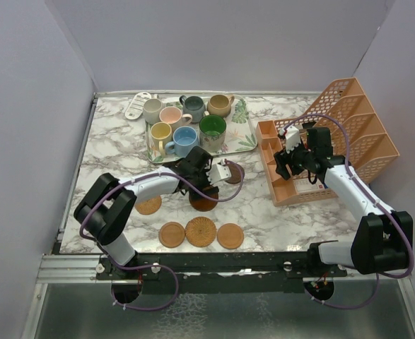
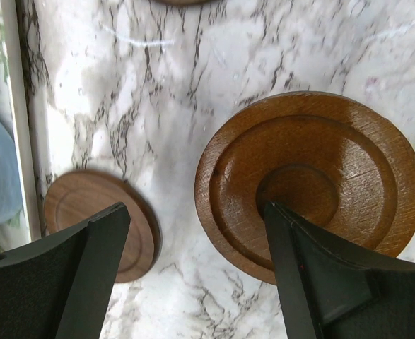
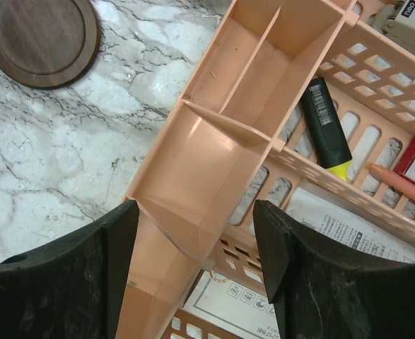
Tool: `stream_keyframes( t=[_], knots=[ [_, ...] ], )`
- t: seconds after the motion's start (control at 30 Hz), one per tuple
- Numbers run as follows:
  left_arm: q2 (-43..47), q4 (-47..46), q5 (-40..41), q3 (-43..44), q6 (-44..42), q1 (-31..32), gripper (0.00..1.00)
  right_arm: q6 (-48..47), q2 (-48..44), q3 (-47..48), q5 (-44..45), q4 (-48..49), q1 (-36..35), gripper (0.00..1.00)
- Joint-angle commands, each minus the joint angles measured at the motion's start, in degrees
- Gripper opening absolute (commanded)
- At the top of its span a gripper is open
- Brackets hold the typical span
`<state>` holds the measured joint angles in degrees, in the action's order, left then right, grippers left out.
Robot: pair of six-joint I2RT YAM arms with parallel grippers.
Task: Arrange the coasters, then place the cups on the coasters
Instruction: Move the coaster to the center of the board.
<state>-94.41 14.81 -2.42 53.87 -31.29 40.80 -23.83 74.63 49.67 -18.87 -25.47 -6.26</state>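
**Brown ringed wooden coaster [image 2: 310, 183] being slid by a finger pressed on it**

Marble shows between the left gripper's [image 2: 193, 212] parted fingers. One finger presses on the coaster's centre, sliding the coaster across the table. The second wooden disc [image 2: 87, 212] beside the leaf-patterned tray [image 2: 20, 141] should be spared. The right gripper [image 3: 196, 212] is held, jaws apart, above the orange mesh rack [image 3: 214, 148]; ceramic mugs [image 1: 186, 123] stand on the tray.
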Motion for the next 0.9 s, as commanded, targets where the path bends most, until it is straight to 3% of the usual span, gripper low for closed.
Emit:
stream_keyframes(
  t=[0.0, 0.87],
  knots=[
    [0.97, 6.10, 2.51, -3.22, -2.42, -0.83, 0.80, -0.42, 0.08, 0.50, -0.59, 0.29, 0.29, 0.66],
    [5.16, 8.86, 4.34, -4.73, -0.33, -2.83, 0.80, -0.54, -2.45, 0.03, -1.73, -0.02, 0.29, 0.66]
  ],
)
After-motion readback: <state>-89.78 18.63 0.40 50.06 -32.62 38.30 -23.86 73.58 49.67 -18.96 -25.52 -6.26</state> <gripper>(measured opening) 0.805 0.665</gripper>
